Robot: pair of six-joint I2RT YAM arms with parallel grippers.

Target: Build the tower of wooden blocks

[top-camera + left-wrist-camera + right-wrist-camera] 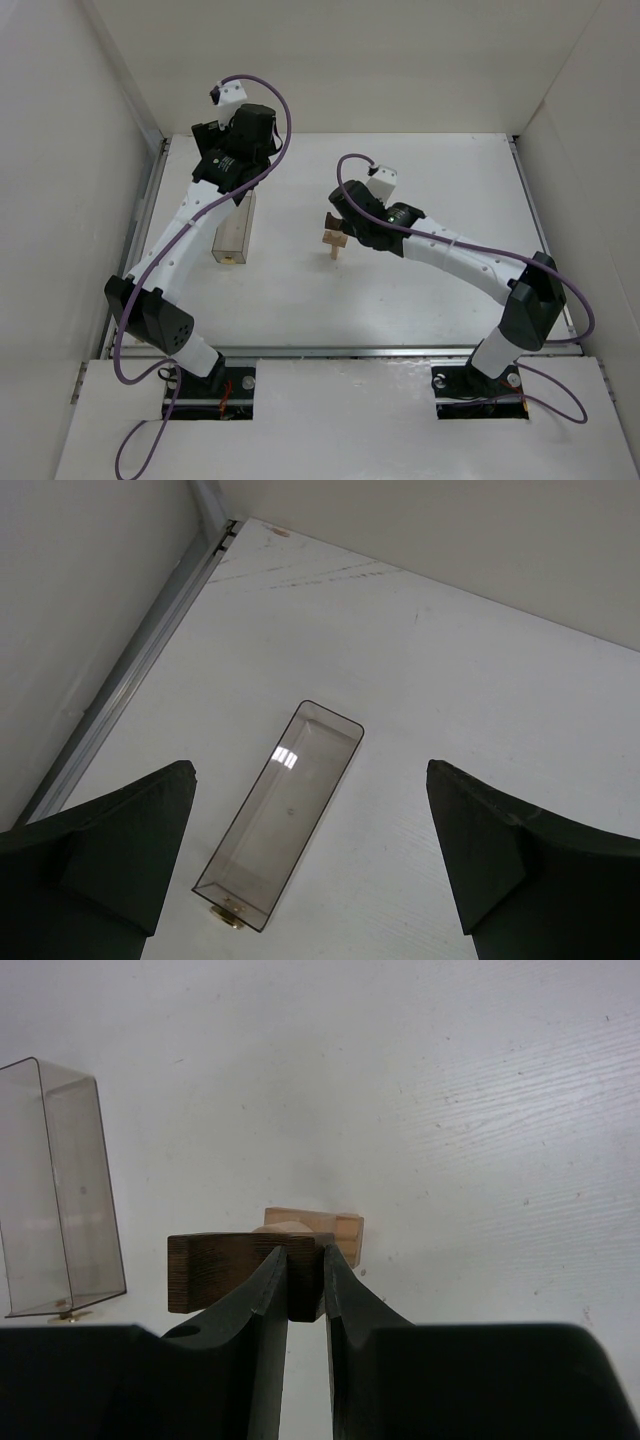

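At mid-table, pale tan wood block tower (334, 243), dark brown top block (215, 1272) in pinch of right hand (304, 1260); left hand (308, 770) spread.

I work on a scuffed white table (300, 300). White panels box it in: a left wall (60, 150), a far wall (350, 60), a right wall (590, 150). A metal rail (140, 230) lines its left edge, a near rail (350, 351) its near edge. Light is soft, even.
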